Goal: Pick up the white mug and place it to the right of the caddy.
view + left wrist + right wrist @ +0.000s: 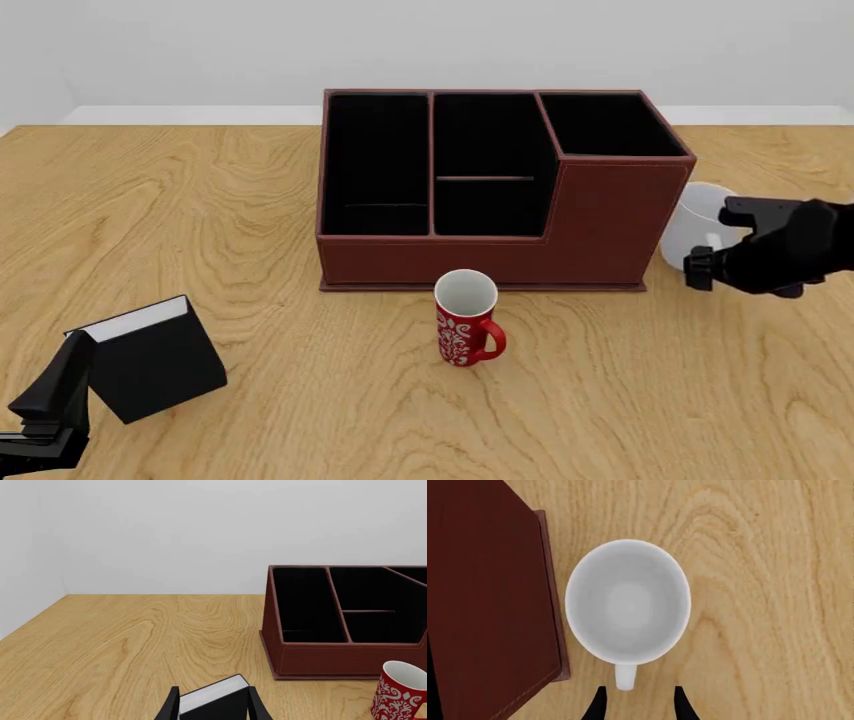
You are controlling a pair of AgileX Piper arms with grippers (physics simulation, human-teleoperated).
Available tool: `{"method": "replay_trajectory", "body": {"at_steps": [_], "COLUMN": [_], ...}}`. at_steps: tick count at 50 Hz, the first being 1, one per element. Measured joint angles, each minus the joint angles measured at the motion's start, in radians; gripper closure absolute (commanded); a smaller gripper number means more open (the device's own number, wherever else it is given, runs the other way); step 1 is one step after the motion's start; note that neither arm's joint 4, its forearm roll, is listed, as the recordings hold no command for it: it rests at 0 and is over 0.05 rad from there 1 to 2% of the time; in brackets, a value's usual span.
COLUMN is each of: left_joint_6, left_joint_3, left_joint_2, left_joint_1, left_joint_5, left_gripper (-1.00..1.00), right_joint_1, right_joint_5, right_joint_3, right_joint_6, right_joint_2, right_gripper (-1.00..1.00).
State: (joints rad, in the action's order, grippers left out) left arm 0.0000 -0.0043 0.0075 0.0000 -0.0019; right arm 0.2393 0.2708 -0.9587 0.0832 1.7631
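Left claw (47, 400): we see it low at the near left of the desk (200, 220), fingers parted, with the black book (154, 360) lying just ahead of the tips; whether they touch it we cannot tell.
Red mug (465, 320): we find it upright just in front of the caddy's stepped front, handle toward the near right.
Right claw (637, 702): we see its two dark fingers spread with a gap between them, gripping nothing; the handle of the white mug (627, 602) points toward that gap, just short of the tips.
White mug: we see it upright on the desk, plain glossy white, empty, with an oval rim and a small loop handle.
Mug's place: we place it just beside the right wall of the caddy (614, 225), very close; in the front view the right arm partly covers it.
Caddy: we see a dark reddish-brown box farther back, with black compartments.
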Motion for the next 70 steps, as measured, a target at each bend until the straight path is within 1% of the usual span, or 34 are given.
{"method": "replay_trajectory", "body": {"at_steps": [46, 70], "left_joint_6": [0.0, 0.0], "left_joint_3": [0.0, 0.0], "left_joint_2": [0.0, 0.0], "left_joint_1": [0.0, 0.0], "left_joint_5": [0.0, 0.0], "left_gripper": [-1.0, -1.0], "right_joint_1": [-0.008, 0.0], "right_joint_5": [-0.021, -0.019], "right_joint_3": [0.1, 0.128], "right_joint_6": [-0.001, 0.015], "right_joint_2": [-0.132, -0.184], "right_gripper": [-1.0, -1.0]}}
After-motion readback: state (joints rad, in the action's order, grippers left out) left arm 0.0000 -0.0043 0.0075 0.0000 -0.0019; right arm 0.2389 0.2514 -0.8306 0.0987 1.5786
